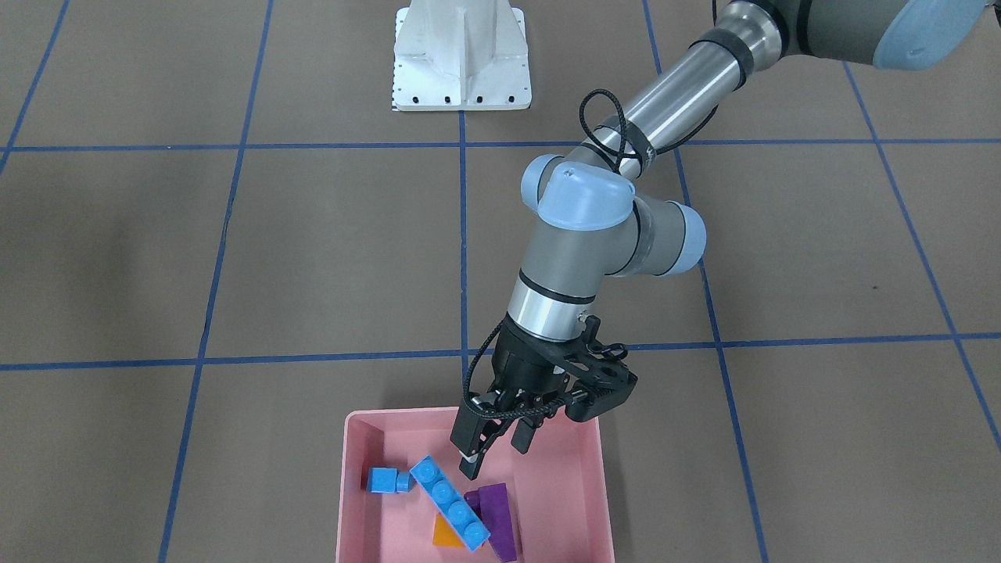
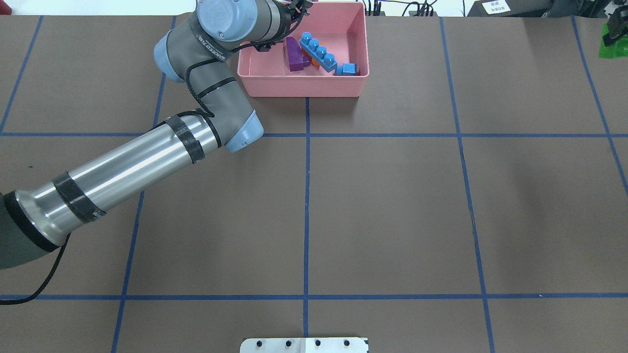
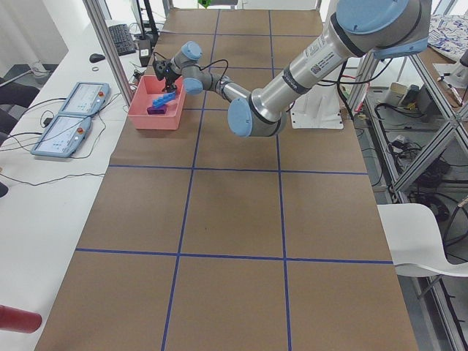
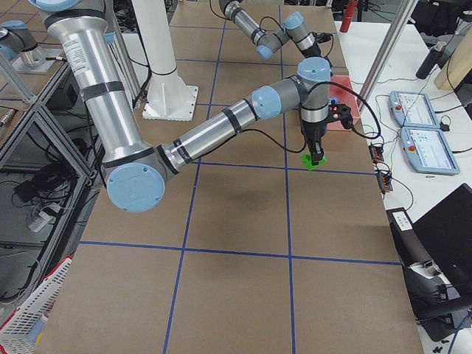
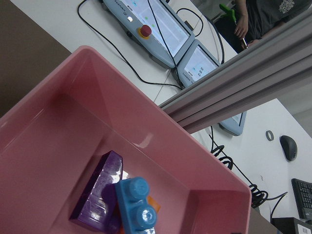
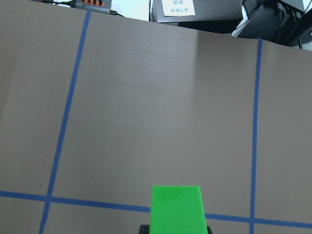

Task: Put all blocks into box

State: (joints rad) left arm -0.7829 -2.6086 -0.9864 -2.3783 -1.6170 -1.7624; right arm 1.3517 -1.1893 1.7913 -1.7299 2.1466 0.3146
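The pink box (image 1: 353,469) holds the small blue cube (image 1: 383,479), the long blue bar (image 1: 450,502), the purple sloped brick (image 1: 498,516) and the orange brick (image 1: 444,536), which is partly under the bar. My left gripper (image 1: 496,460) hangs open and empty just above the box, over the bar's near end. The left wrist view shows the purple brick (image 5: 97,192) and the bar (image 5: 136,204) in the box (image 5: 73,141). My right gripper (image 2: 612,41) is shut on the green brick (image 6: 175,207), far from the box (image 2: 304,83), over the table.
The white metal base (image 1: 461,55) stands at the robot's side of the table. Beyond the box, off the table's far edge, lie control tablets (image 5: 165,29) and cables. Blue tape lines grid the brown table.
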